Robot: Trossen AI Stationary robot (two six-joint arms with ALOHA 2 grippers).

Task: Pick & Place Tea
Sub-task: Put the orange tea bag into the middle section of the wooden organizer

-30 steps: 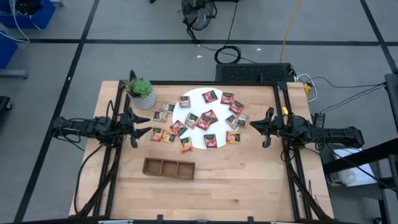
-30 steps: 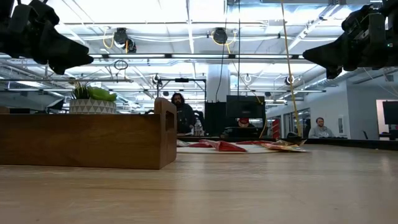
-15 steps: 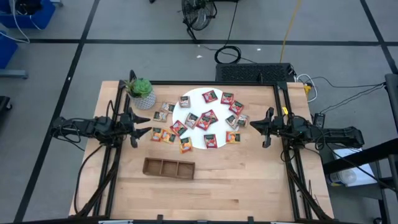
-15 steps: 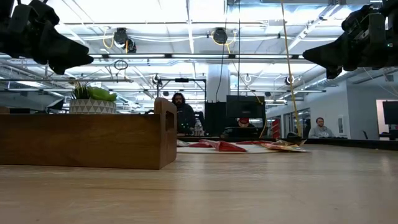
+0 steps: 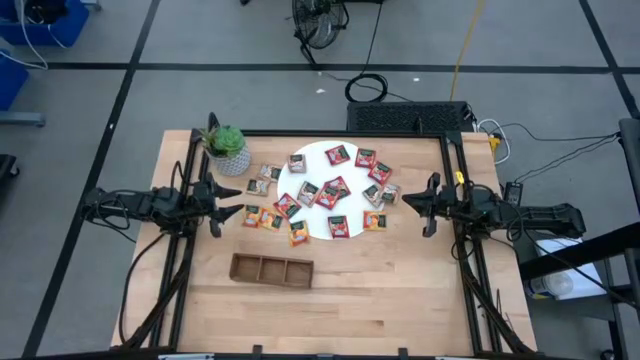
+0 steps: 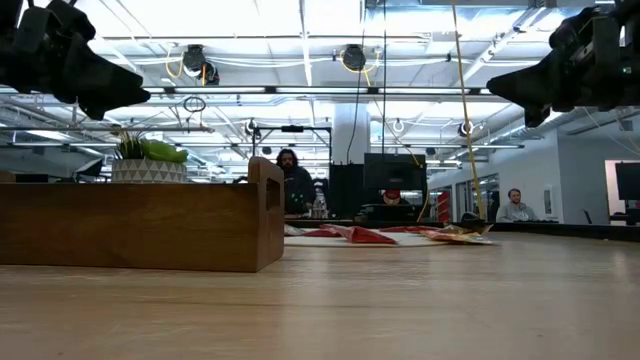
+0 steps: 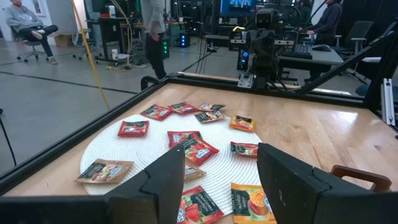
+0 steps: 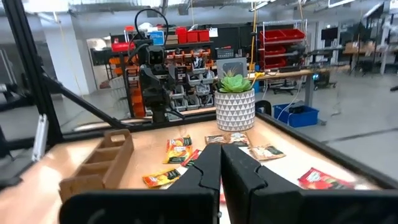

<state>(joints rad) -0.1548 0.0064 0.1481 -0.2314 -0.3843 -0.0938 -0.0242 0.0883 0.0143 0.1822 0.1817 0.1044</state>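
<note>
1. Tea sachets [image 5: 335, 190] lie scattered over the white disc [image 5: 318, 226] and on the tabletop [image 5: 400, 290] beside it, between the two arms.
2. They look light, thin and slippery; I judge an edge pinch works best.
3. Small flat squares, mostly red, some orange-yellow or grey-brown.
4. Left gripper [image 5: 228, 193] hovers with jaws spread, holding nothing.
5. Right gripper [image 5: 412, 203] waits opposite, jaws pressed together, empty.
6. Wooden tray [image 5: 271, 269] sits nearer, apart from the sachets.

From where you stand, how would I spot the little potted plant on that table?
Find the white disc strewn with tea sachets mid-table. Look past its edge to the far corner on the left arm's side: the plant stands there, the only green, upright thing, in a pale patterned pot.
</note>
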